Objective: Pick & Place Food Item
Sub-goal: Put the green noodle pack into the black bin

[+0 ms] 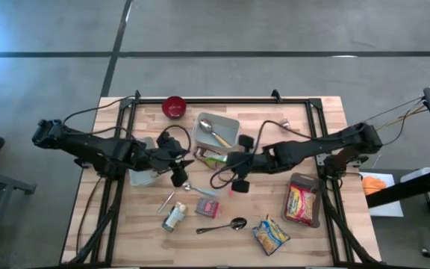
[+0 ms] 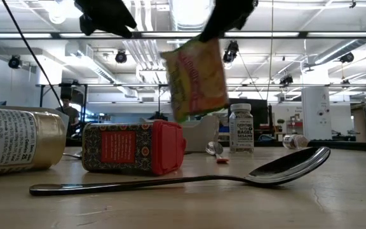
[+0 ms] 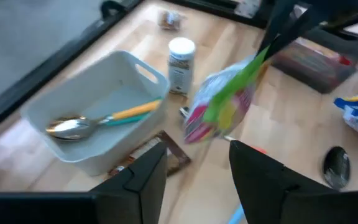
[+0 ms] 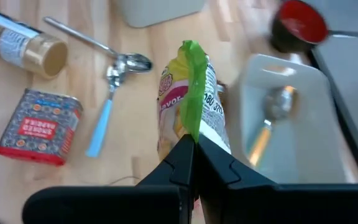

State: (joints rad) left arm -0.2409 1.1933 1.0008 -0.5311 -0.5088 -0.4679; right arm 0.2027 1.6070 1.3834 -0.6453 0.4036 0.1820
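The food item is a yellow-and-pink packet with a green edge (image 4: 188, 93). It hangs in the air over the middle of the table (image 1: 213, 157), well above the wood in the low view (image 2: 196, 76). My right gripper (image 4: 194, 146) is shut on it, reaching in from the table's right (image 1: 230, 161). My left gripper (image 3: 197, 168) is open just to the packet's left (image 1: 184, 166), with nothing between its fingers. My right gripper pinches the packet's green sealed edge (image 4: 193, 124) between its two fingers. The fingers slant down from the table's right side. The packet hangs below them, tilted and clear of the table (image 2: 196, 83).
A white bin (image 1: 226, 123) holding a spoon stands behind the packet, with a red bowl (image 1: 174, 107) at the far edge. Nearer lie a red tin (image 1: 207, 207), a spice jar (image 1: 174, 217), a spoon (image 1: 222, 226) and a snack bag (image 1: 271, 235). A clear container (image 1: 302, 202) is at the right.
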